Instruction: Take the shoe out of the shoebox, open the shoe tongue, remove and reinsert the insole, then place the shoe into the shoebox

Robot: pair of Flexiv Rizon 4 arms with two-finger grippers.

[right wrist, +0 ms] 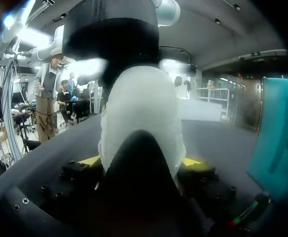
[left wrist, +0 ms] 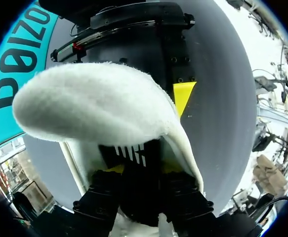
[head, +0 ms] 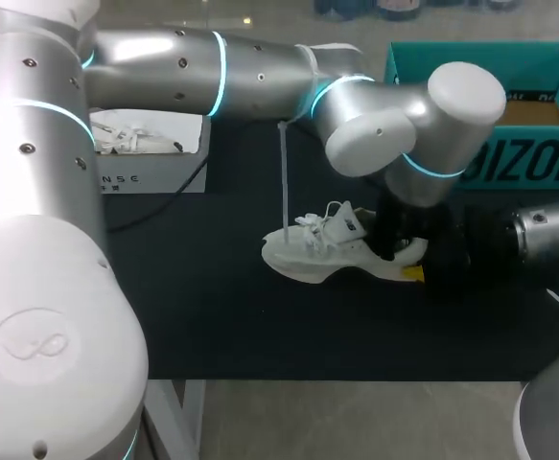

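Note:
A white shoe (head: 317, 251) stands on its sole on the dark mat, toe toward the left. My left arm reaches across from the left, and its gripper (head: 389, 247) points down into the shoe's heel end. In the left wrist view the white fuzzy heel (left wrist: 94, 101) bulges out ahead of that gripper (left wrist: 144, 170). The gripper is partly open and closing, with the insole's narrow end and a black striped part between its fingers. My right gripper (right wrist: 143, 162) is shut on the shoe's heel (right wrist: 144, 108) from both sides. One of its yellow fingertips (left wrist: 183, 96) shows beside the heel.
The teal shoebox (head: 547, 168) stands open at the back right, close behind both grippers. A white box (head: 154, 172) with pale contents sits at the back left. A thin white cord hangs from the left arm over the shoe's toe. Bare mat lies in front of the shoe.

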